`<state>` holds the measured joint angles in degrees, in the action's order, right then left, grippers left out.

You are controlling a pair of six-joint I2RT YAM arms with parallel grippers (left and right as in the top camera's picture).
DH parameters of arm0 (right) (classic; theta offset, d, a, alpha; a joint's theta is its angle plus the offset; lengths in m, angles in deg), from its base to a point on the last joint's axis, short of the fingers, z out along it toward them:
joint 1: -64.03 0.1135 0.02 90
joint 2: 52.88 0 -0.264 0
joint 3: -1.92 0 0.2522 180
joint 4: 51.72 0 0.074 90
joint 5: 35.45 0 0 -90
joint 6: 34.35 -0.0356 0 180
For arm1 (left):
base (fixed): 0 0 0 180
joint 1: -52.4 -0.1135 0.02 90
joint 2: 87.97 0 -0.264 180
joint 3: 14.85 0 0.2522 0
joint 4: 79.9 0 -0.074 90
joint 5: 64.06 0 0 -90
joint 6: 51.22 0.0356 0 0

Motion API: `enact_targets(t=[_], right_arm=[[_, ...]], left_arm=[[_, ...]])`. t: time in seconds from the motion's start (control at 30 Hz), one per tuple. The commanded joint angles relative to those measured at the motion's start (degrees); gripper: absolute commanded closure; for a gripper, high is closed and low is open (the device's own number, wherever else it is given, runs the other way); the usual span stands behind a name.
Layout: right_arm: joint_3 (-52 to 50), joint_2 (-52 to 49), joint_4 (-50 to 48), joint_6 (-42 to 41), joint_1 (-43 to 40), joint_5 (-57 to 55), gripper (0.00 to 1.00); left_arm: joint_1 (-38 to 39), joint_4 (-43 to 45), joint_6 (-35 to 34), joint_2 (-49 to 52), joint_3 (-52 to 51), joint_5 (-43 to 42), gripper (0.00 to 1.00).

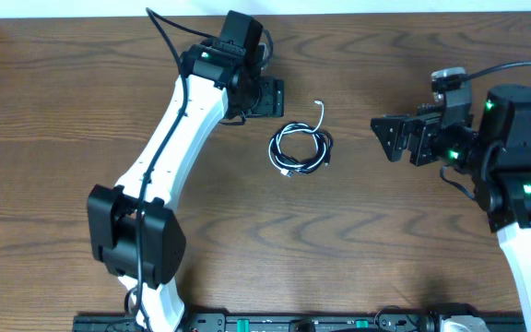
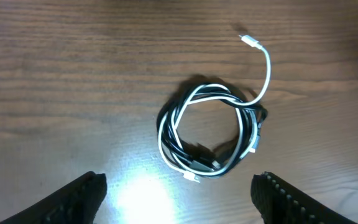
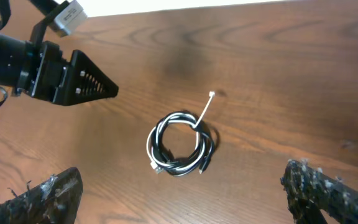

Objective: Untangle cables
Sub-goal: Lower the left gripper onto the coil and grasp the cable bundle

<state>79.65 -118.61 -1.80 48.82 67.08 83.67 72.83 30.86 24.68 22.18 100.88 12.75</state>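
**Cables (image 1: 277,148) lying tangled between arms**

On the bench (image 1: 81,111), the black cable (image 2: 260,114) and white cable (image 2: 268,68) are lying looped together. The left pincer (image 1: 277,97) is hovering near the coil, fingers spread apart. The right pincer (image 1: 383,138) is hanging farther off, likewise spread.

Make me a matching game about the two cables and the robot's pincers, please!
Things:
1 white cable
2 black cable
3 left pincer
4 right pincer

Clues (overhead view):
A open, right of the coil
B one end pokes out of the coil
C open, up-left of the coil
D dark, looped with the white one

Pairs: 1-B, 2-D, 3-C, 4-A
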Motion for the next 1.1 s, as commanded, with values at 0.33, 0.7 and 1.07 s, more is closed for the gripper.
enact_targets(t=[0.33, 0.7, 1.07], right_arm=[[0.8, -4.7, 0.9, 0.7, -0.4, 2.1, 0.02], [0.8, -4.8, 1.1, 0.7, -0.4, -0.5, 0.01], [0.8, -4.8, 2.3, 0.7, 0.4, -0.7, 0.01]], left_arm=[[0.3, 3.1, 2.1, 12.4, -0.6, 0.0, 0.51], [3.9, 4.9, 1.4, 17.8, -0.6, 0.6, 0.65], [4.4, 9.1, -0.1, 18.3, -0.8, 3.8, 0.66]])
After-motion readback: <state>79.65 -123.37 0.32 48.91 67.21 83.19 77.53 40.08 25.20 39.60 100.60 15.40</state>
